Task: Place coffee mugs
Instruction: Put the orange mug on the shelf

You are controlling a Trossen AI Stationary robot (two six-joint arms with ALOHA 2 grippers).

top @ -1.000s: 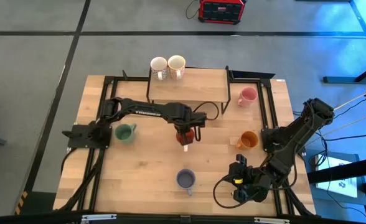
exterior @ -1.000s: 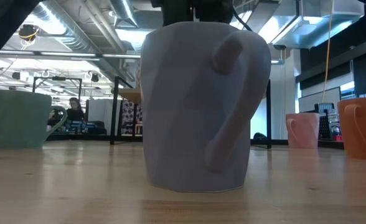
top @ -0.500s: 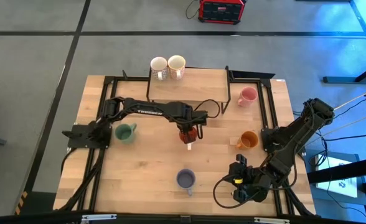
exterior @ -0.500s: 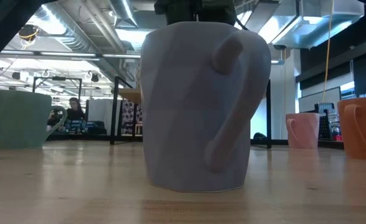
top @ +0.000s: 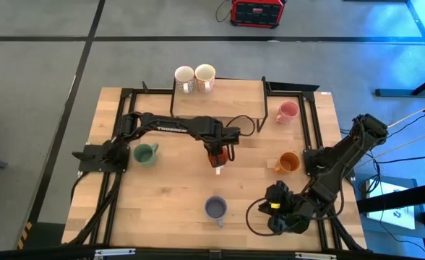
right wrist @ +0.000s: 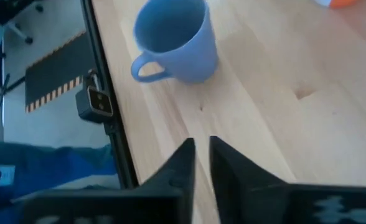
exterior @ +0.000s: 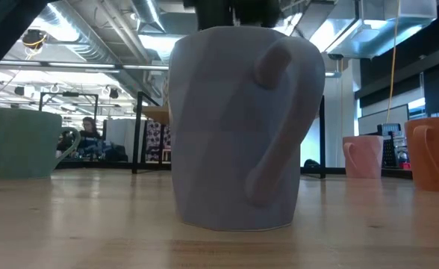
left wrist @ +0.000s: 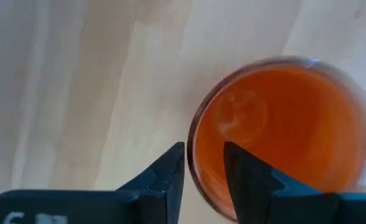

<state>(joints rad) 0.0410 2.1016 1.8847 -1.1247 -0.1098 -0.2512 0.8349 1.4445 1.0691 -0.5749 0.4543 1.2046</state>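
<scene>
While the lavender-grey mug stands untouched low in the middle of the high view, nearest the front edge of the table, the right gripper waits just to its right in the lower right of the frame; its fingers have parted to a narrow slit and hold nothing. Farther in, at the centre of the frame, comes the real change. The left gripper, clamped a moment ago, has loosened, and its fingers now straddle the rim of the bright orange mug, one outside and one inside, with a gap showing at the inner one. The mug stands upright on the wood, so I judge this placement done and the release under way; a straight lift should clear the rim. Level with it are the pale green mug at left and the amber orange mug at right. Beyond, the pink mug stands at upper right, and two cream mugs touch at the shelf's far corner.
</scene>
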